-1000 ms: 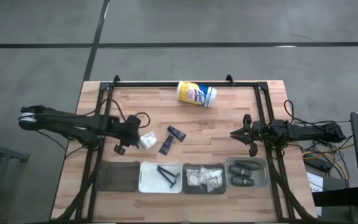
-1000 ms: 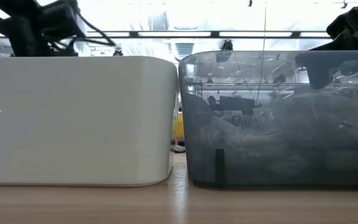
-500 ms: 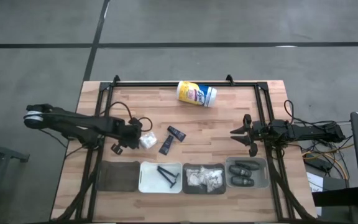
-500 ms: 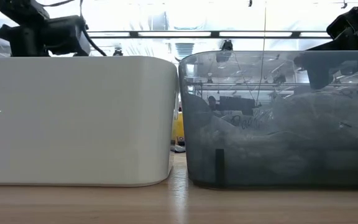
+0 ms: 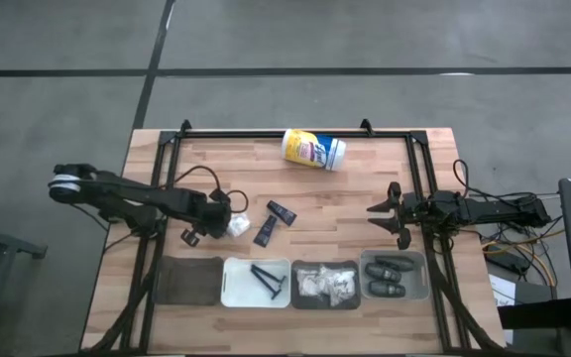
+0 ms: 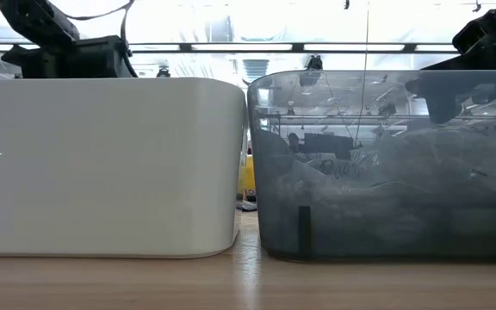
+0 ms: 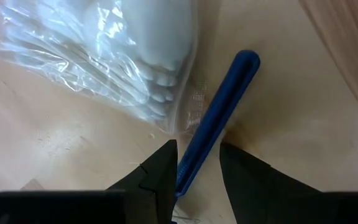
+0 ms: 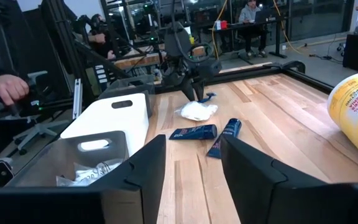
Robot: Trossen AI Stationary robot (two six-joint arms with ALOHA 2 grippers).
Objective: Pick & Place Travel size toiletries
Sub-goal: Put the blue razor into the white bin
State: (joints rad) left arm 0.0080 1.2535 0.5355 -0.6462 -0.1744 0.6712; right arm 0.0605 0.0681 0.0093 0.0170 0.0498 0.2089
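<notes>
My left gripper (image 5: 216, 220) points steeply down at the table's left middle, beside a white crinkly packet (image 7: 123, 56) that lies flat on the wood. Its open fingers (image 7: 197, 158) stand on either side of a thin blue stick (image 7: 219, 112) lying on the table next to the packet. Two small black tubes (image 5: 282, 212) (image 5: 266, 230) lie just right of the packet. My right gripper (image 5: 385, 223) waits level and open at the table's right side, with nothing between its fingers (image 8: 193, 146). My left gripper comes from above with the near end of the blue stick (image 7: 188, 171) between its fingers, which lie across it. One fingertip (image 7: 163, 165) looks close against the stick and the other stands off; I cannot tell whether it touches. The stick lies on the table.
Several bins line the near edge: a dark one (image 5: 188, 281), a white one (image 5: 236, 288) with thin dark razors, a dark one (image 5: 300, 270) with white packets, a clear grey one (image 5: 422, 278) with dark pods. A yellow-and-white canister (image 5: 313, 150) lies at the far middle.
My left gripper has gone down and toward the table's right edge, onto the spot beside the white packet, tipping more steeply downward. The packet and tubes have stayed where they were.
</notes>
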